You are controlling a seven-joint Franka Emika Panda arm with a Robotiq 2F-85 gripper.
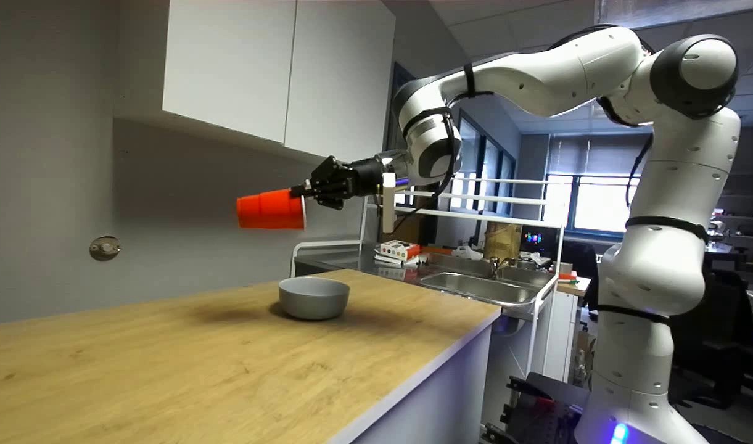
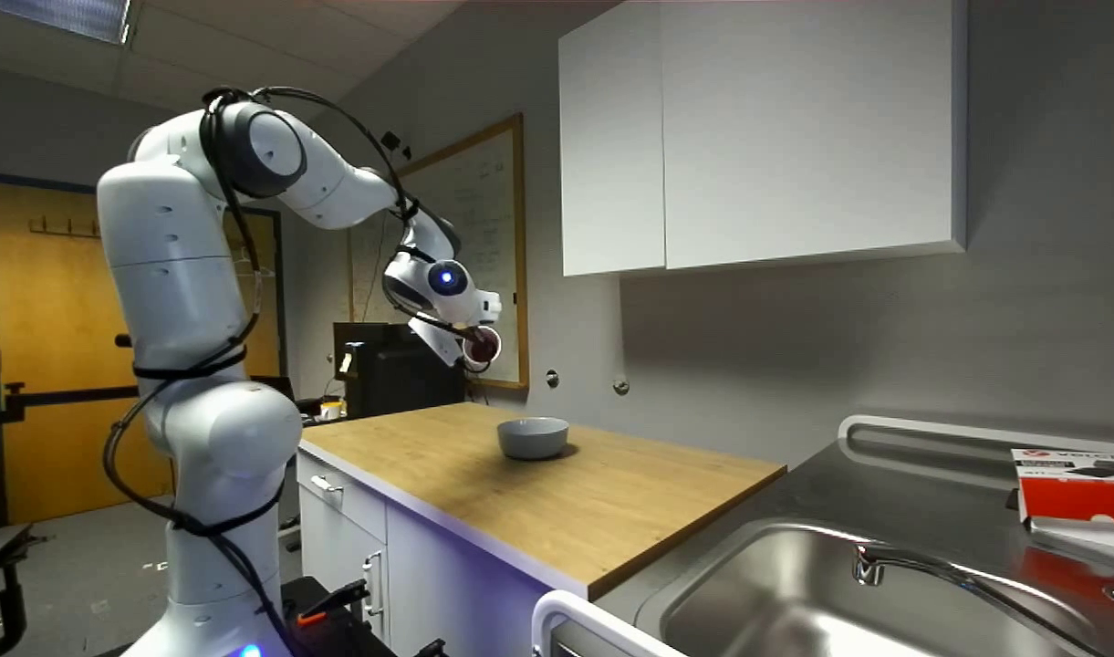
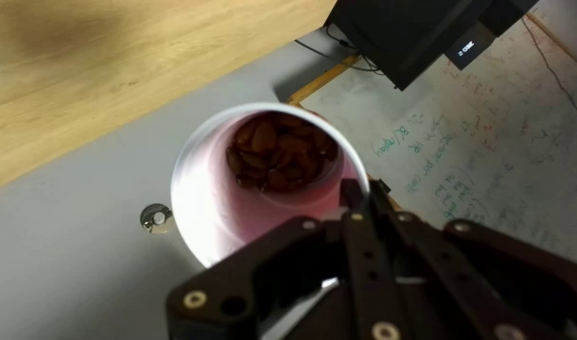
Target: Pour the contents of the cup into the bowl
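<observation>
Pincer [image 1: 298,191] tight astride the rim of the sideways red-orange cup [image 1: 269,210].

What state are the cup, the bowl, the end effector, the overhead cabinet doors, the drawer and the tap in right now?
Cup: tipped roughly horizontal, held off the counter, brown pieces inside.
Bowl: upright on the counter, inside mostly hidden.
End effector: shut on the cup's wall.
Overhead cabinet doors: shut.
Drawer: shut.
Tap: not visibly running.
</observation>
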